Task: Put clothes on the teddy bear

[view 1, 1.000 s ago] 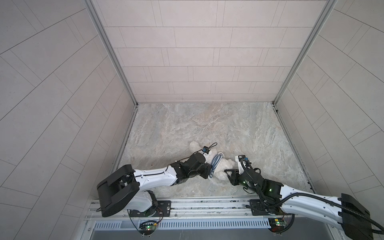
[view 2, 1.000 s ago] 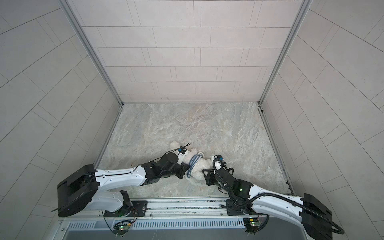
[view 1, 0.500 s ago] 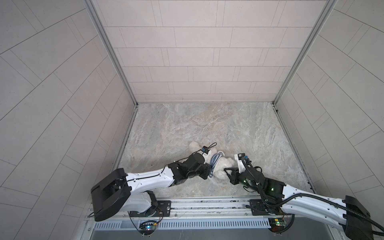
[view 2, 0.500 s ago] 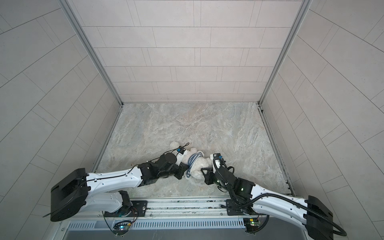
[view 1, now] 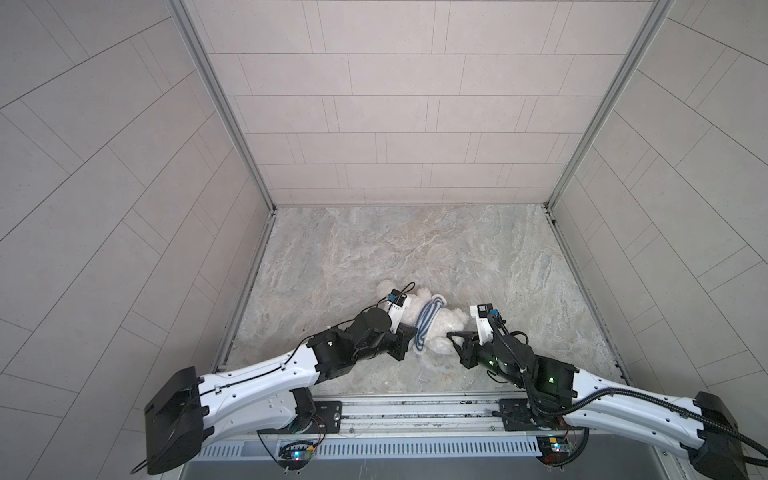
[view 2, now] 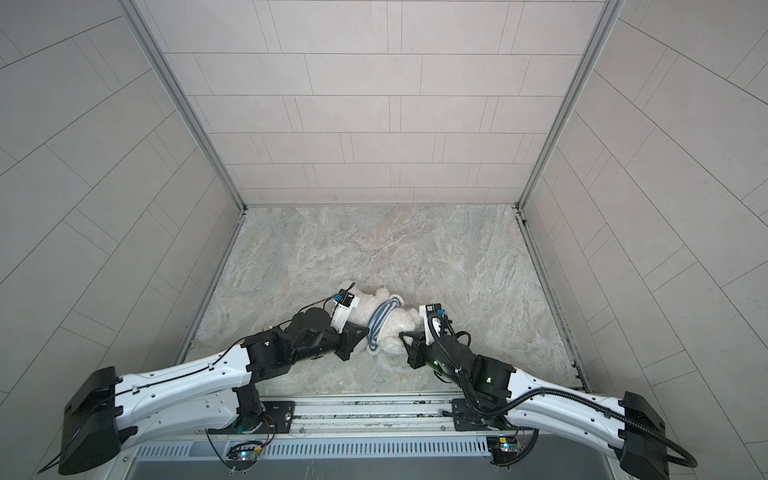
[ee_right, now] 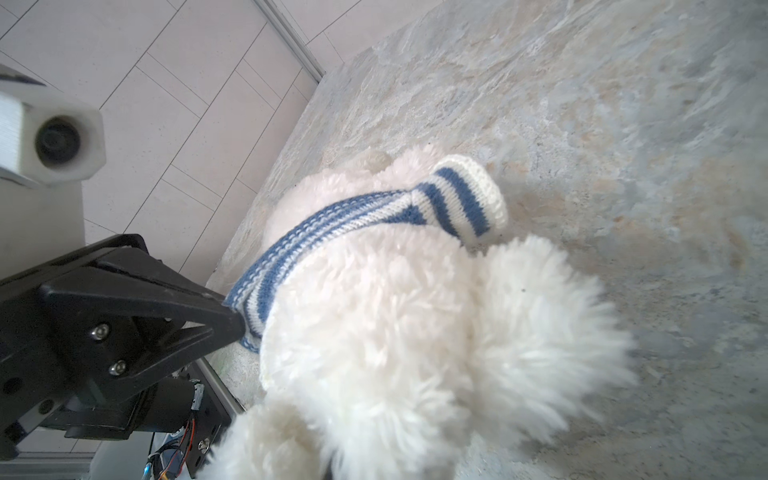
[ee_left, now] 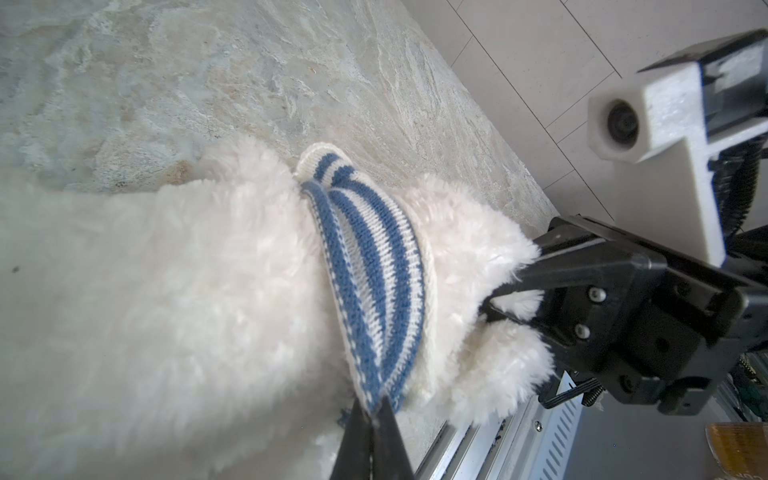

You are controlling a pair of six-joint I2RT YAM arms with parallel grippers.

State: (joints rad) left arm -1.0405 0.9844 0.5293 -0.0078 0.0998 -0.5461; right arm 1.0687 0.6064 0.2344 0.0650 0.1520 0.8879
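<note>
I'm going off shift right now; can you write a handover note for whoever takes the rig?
Left gripper: shut on the bunched shirt.
Right gripper: shut on the bear.
Bear lies on the table near its front edge, between both arms.
Done: shirt is round the body as a narrow band.
Left: pull it down flat; arms in sleeves cannot be told.

Robot test cell, lab-type rig — pale tiled wall panels (view 1: 374, 104) box in a marble-patterned tabletop (view 1: 415, 249), metal corner posts (view 1: 224, 108) at upper left and right. Bottom edge: mounting rail (view 1: 415, 411) carrying two robot arms (view 1: 257, 378), slotted cable duct (view 1: 415, 449), bare circuit boards (view 1: 296, 451) with lit LEDs
</note>
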